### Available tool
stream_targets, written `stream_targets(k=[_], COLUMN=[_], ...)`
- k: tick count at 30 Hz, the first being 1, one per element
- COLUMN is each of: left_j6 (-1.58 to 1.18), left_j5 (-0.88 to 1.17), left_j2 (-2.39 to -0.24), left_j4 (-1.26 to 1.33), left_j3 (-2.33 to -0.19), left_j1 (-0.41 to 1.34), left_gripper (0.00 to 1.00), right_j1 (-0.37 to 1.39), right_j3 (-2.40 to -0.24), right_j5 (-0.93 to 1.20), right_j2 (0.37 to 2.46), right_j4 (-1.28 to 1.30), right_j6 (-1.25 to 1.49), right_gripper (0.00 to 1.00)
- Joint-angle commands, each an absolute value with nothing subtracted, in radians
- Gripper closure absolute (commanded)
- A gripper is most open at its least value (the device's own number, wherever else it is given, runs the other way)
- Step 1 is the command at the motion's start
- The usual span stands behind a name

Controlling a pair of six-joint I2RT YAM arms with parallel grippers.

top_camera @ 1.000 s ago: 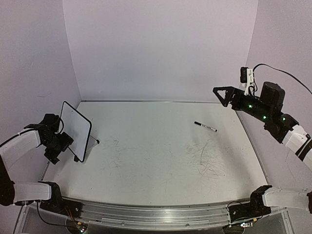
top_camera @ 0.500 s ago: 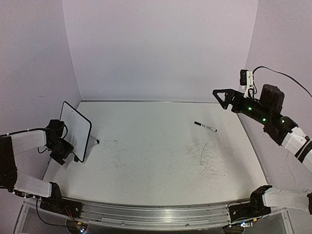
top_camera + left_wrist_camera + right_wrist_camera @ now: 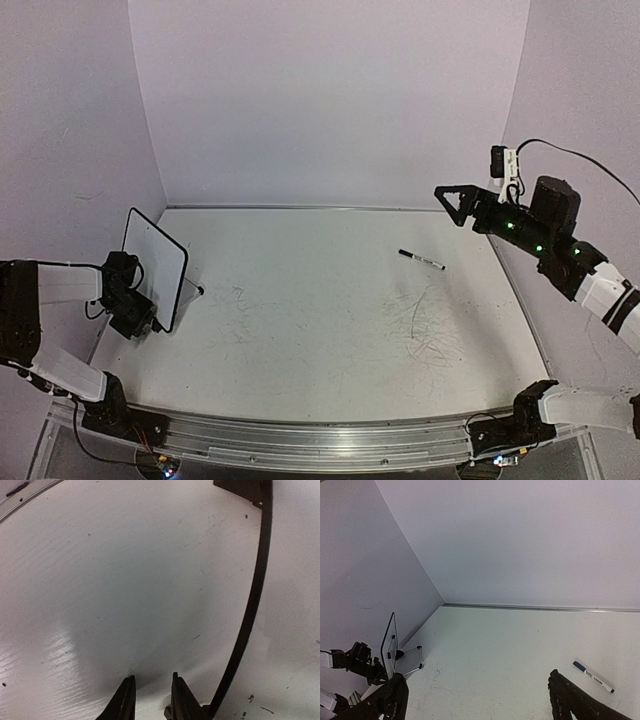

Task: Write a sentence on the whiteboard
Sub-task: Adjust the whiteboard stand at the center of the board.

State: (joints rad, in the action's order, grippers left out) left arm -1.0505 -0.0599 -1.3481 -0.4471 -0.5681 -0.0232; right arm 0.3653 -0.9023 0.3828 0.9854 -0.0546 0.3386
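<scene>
The whiteboard (image 3: 155,268) stands propped at the counter's (image 3: 320,340) left edge. The left fingers (image 3: 176,700) sit narrowly apart at its lower near corner; whether they pinch it I cannot tell. The right fingers (image 3: 567,697) hang spread wide, holding nothing.

marker (image 3: 421,260) | lying on scuffed table (image 3: 320,350) | cap: seemingly blue

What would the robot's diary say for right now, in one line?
whiteboard: upright, no writing seen | left fingers: close together at its lower corner, grip unclear | right fingers: wide open, in air | marker: lying on table
</scene>
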Motion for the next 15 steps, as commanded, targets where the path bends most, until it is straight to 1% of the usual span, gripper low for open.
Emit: stream_targets(k=[1,6,15], left_j6=[-1.052,-1.113,-1.287], left_j5=[0.050,0.048,0.022], left_j2=[-1.352,-1.321,-1.363], left_j4=[-0.393,-0.393,-0.329], left_j3=[-0.543,-0.537,-0.584], left_j1=[-0.001,0.123,0.367], left_gripper=[0.78,0.79,0.80], right_j1=[0.370,0.371,0.380], right_j3=[-0.896,-0.887,-0.897], right_j5=[0.387,0.391,0.394], right_j2=[0.991,1.006,1.085], right_j4=[-0.115,-0.131,-0.117], right_j6=[0.351,0.364,0.374], right_gripper=[0.02,0.02,0.02])
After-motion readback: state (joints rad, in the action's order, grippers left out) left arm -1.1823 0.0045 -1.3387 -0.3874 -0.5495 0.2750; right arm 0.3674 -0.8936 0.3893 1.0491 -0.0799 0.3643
